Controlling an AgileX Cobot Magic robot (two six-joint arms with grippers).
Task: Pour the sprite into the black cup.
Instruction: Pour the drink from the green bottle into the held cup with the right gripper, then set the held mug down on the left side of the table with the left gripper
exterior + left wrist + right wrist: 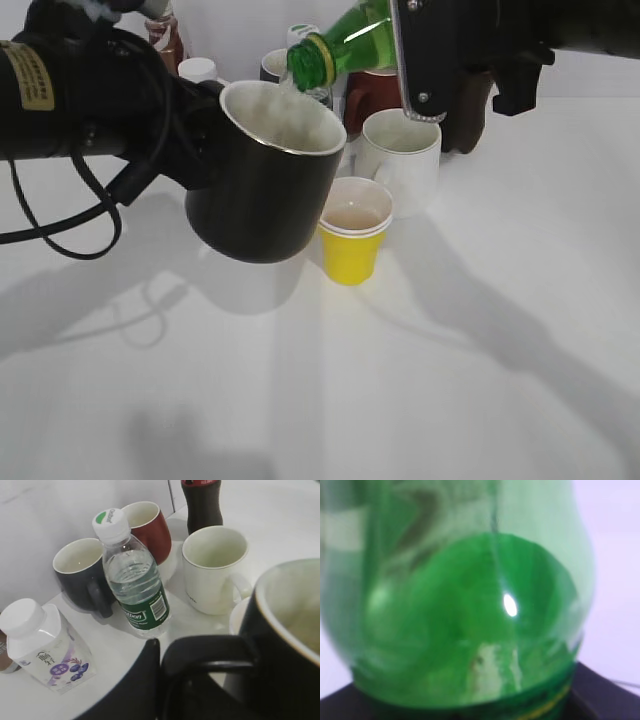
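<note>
My left gripper is shut on the handle of the black cup and holds it above the table, tilted. The cup's white inside shows in the left wrist view, with my left gripper on the handle. My right gripper is shut on the sprite, tipped to the left with its green mouth just over the cup's far rim. The sprite's green shoulder fills the right wrist view; the jaws show at the bottom edge there.
A yellow paper cup and a white mug stand right of the black cup. Behind stand a clear water bottle, a small dark mug, a dark red mug, a cola bottle and a white carton.
</note>
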